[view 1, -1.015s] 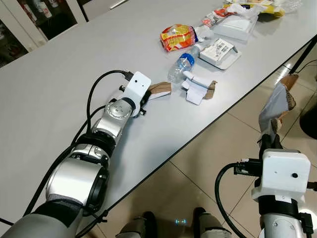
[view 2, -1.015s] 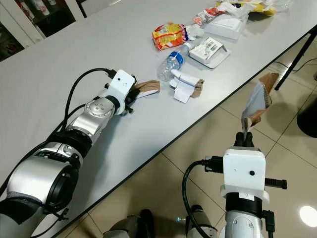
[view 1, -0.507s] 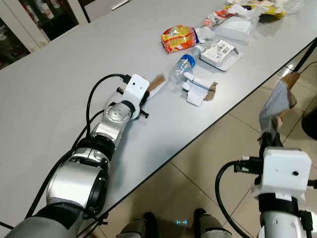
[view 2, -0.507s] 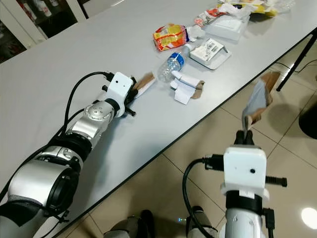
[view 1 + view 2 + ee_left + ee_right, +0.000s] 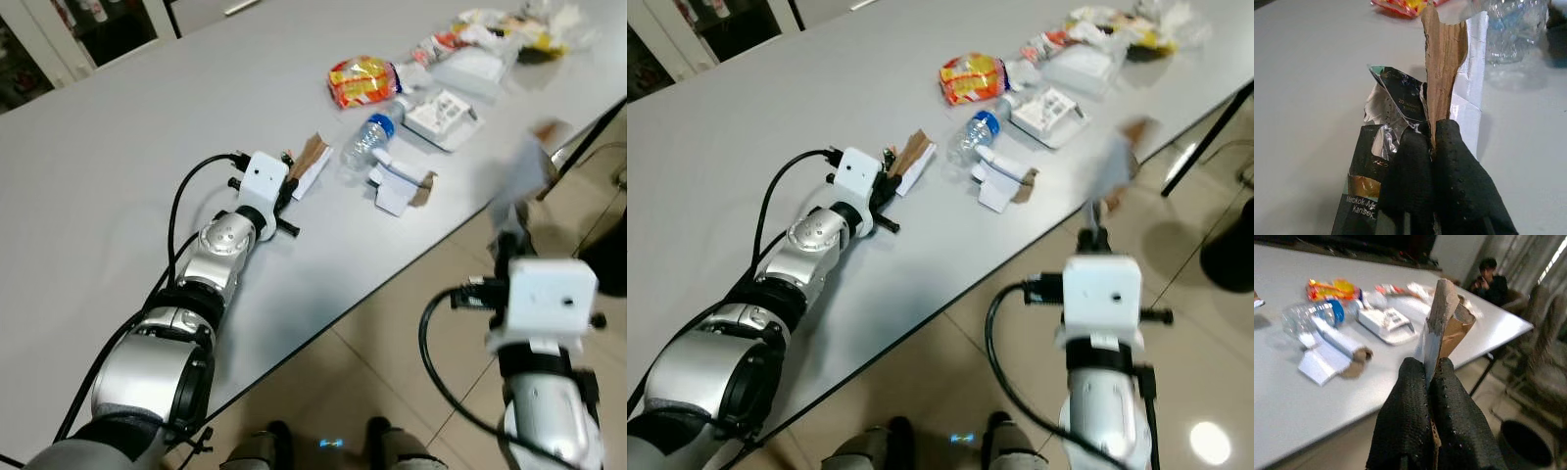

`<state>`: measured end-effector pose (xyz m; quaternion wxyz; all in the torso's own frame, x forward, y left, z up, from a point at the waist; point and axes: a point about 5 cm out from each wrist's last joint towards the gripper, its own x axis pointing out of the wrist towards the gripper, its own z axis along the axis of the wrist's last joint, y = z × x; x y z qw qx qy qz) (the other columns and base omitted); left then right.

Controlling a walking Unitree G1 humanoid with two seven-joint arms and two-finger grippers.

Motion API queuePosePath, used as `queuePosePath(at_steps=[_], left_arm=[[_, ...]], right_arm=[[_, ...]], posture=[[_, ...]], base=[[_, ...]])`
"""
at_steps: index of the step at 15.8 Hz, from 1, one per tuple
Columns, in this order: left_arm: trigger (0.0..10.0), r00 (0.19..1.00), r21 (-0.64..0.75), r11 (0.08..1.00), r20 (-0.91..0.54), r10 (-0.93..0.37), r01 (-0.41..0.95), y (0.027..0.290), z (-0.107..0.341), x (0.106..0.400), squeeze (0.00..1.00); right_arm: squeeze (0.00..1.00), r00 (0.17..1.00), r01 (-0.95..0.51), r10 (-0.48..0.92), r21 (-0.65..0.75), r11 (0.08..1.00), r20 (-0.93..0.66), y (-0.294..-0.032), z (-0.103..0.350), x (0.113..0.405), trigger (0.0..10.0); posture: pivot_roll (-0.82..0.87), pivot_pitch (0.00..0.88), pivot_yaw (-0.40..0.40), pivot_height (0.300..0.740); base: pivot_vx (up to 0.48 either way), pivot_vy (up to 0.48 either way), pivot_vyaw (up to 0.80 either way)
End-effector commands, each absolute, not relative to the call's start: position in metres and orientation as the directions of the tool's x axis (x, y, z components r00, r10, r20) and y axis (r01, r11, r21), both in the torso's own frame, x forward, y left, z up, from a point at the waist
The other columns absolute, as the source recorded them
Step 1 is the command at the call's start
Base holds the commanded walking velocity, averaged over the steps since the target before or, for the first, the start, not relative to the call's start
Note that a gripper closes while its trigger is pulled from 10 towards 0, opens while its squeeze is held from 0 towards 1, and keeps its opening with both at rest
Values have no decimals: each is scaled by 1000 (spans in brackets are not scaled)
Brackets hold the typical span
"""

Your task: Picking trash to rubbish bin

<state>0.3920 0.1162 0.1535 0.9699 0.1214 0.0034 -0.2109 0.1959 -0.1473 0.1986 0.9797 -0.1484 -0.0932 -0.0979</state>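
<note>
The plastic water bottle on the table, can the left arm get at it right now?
Probably not yet: the left gripper is shut on a torn cardboard piece, though the water bottle lies just beyond it with nothing between.

A torn brown-and-white cardboard scrap (image 5: 1447, 73) stands upright above the table, another scrap (image 5: 1442, 328) beyond its edge.

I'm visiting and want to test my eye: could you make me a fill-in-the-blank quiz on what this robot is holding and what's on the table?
1. The left gripper is shut on a scrap of brown ____.
2. The bottle has a ____ label.
3. The right gripper holds its scrap over the ____, beside the table.
4. The bottle lies on its ____.

Missing words: cardboard; blue; floor; side
</note>
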Motion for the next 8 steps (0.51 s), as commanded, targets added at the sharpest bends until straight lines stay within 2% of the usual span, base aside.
queuePosePath(at_steps=[1, 8], left_arm=[[0, 907, 191, 887, -125, -402, 420, 125, 131, 383, 0], [0, 906, 197, 894, 55, -420, 403, 129, 143, 373, 0]], right_arm=[[0, 967, 201, -145, -277, 940, 211, -149, 198, 200, 10000], [0, 966, 164, -91, -297, 941, 244, -157, 202, 223, 10000]], posture=[[32, 161, 30, 740], [97, 116, -4, 740]], base=[[0, 0, 0], [0, 0, 0]])
